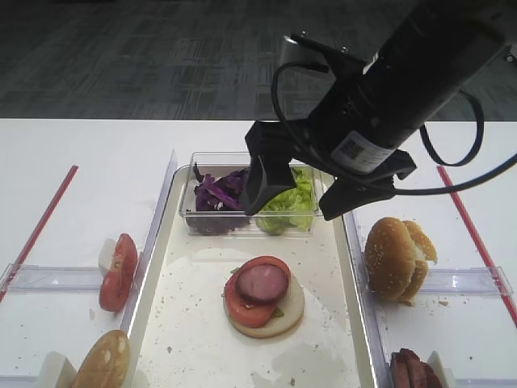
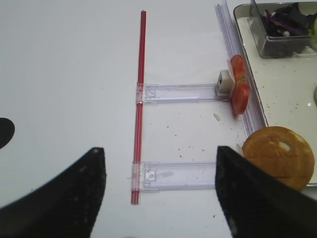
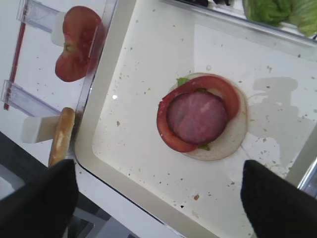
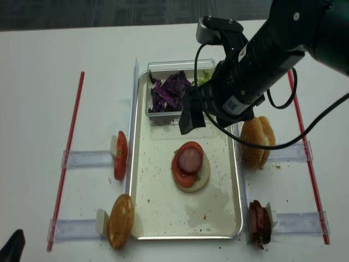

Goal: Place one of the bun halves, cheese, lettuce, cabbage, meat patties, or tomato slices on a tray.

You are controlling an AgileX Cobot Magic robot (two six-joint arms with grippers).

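Observation:
On the cream tray (image 1: 194, 323) lies a bun half (image 1: 287, 319) topped with a tomato slice (image 1: 242, 307) and a meat patty (image 1: 262, 283). My right gripper (image 1: 300, 194) hangs open and empty above the tray's far end; in its wrist view the stack (image 3: 198, 116) sits ahead of its open jaws (image 3: 158, 198). Cabbage (image 1: 218, 194) and lettuce (image 1: 291, 202) fill a clear box. My left gripper (image 2: 158, 193) is open and empty over the bare table at the left. Cheese is out of view.
Left of the tray stand tomato slices (image 1: 119, 271) and a bun half (image 1: 105, 364) in clear holders (image 2: 183, 91). On the right are bun halves (image 1: 396, 259) and meat patties (image 1: 416, 372). Red strips (image 1: 40, 222) (image 1: 477, 234) mark both sides.

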